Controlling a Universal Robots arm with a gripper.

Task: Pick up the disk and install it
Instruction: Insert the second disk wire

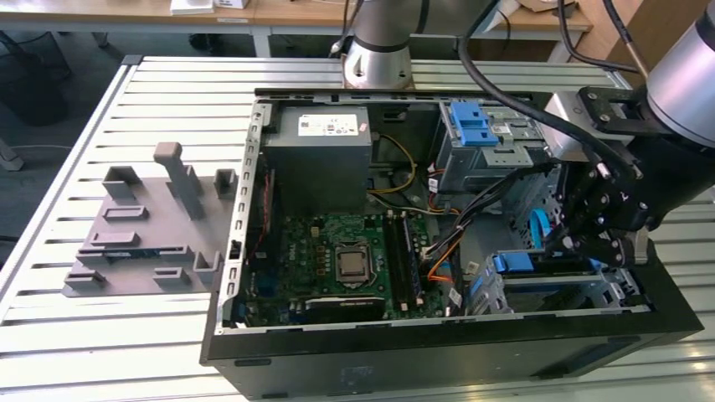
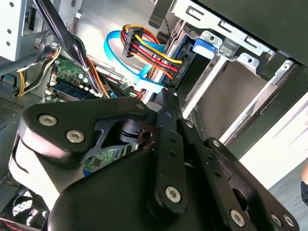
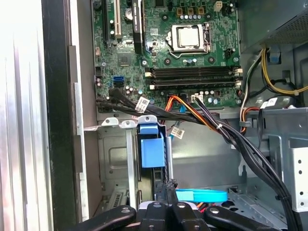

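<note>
Laid flat on the slatted metal table (image 1: 167, 84), side panel off and open face up: the black computer case (image 1: 447, 327), most likely so that everything inside can be reached from above.

Reaching in over the case wall on the exterior view's right: the robot arm (image 1: 684, 75), bent down toward the near right corner, where the drive bays sit.

Parked close by on the table, to the exterior view's left of the case: a grey holding fixture (image 1: 146, 243), apparently a rest for parts kept out of the machine.

Fixed at the far left inside the case: the grey power supply box (image 1: 318, 163), with the green motherboard (image 1: 335, 260) just nearer.

Bolted into the near right corner: a silver drive cage (image 1: 609, 289), its slots open so a drive can slide in on edge.

Lowered just above that cage, between it and the cable run: the gripper (image 1: 590, 247), seen from behind in the first wrist view (image 3: 166, 192). The jaws are shut.

Standing on edge in the cage slot, blue bracket end facing the motherboard: the disk (image 3: 152, 150), along the cage's far side in the exterior view (image 1: 525, 262), seemingly seated in its bay.

Draped close beside the disk: a bundle of coloured cables (image 2: 149, 53), within plugging reach.
</note>
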